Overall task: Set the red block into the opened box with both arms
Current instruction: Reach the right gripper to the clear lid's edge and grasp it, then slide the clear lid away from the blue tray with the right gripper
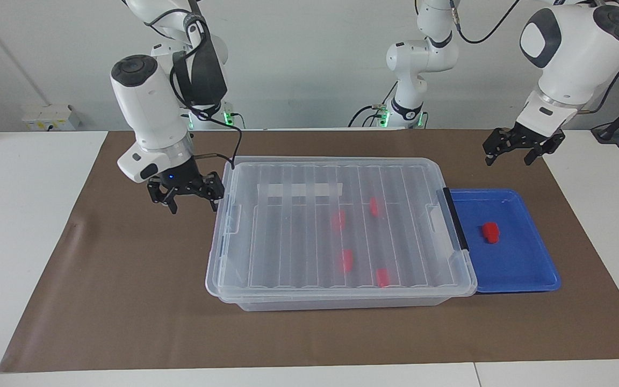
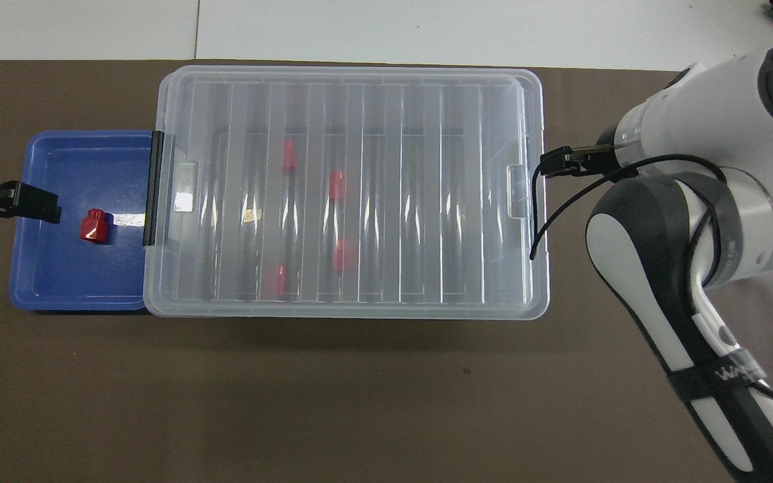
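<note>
Just beside the large clear plastic box (image 1: 336, 231), at its end toward the right arm, the right claw (image 1: 190, 200) hangs well above the brown mat (image 1: 127, 279) with its fingers spread wide and nothing between them. A ribbed see-through lid (image 2: 353, 188) lies flat on the box, and four red blocks (image 1: 346, 260) show through it on the box floor. One small bright red plastic block (image 1: 490, 232) sits alone in the shallow blue tray (image 1: 530, 269), which lies against the box's black clip (image 1: 455, 217) at the end toward the left arm. Up over the mat near that tray, the left claw (image 1: 512, 151) is spread wide and empty. White tabletop (image 1: 24, 215) borders the mat.
</note>
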You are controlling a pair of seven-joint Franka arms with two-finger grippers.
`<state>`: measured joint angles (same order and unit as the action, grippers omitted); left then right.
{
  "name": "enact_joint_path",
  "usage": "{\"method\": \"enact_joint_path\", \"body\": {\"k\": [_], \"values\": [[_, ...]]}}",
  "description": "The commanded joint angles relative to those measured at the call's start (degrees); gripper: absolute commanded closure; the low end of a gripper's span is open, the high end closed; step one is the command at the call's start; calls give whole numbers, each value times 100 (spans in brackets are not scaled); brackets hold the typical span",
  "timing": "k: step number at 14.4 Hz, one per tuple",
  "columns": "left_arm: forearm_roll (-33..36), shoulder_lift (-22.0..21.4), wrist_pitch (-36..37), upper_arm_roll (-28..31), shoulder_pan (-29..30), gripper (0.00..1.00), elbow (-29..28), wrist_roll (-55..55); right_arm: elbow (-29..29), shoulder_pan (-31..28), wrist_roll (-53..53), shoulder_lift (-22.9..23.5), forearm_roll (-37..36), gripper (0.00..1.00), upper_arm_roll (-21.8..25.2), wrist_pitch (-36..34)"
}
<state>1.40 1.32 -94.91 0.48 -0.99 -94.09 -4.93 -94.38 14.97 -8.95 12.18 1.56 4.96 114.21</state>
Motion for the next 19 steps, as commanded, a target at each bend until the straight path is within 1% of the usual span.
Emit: {"method": "enact_joint_path", "body": {"k": [1, 4, 9, 13, 18, 19], "values": [[106, -88, 16, 5, -6, 0, -39, 62, -89, -11, -2, 13, 90, 0, 5, 92], [106, -88, 16, 5, -6, 0, -39, 62, -387, 67, 7, 13, 99, 0, 5, 346], [106, -88, 16, 5, -6, 0, -39, 62, -669, 68, 33, 13, 99, 0, 5, 654], [106, -88, 16, 5, -6, 0, -39, 62, -669, -38, 113, 13, 46, 0, 23, 664], [106, -88, 16, 5, -6, 0, -39, 62, -617, -319, 104, 30, -77, 0, 40, 646], [106, -88, 16, 5, -6, 0, -39, 62, -608, -389, 112, 30, -190, 0, 40, 646]]}}
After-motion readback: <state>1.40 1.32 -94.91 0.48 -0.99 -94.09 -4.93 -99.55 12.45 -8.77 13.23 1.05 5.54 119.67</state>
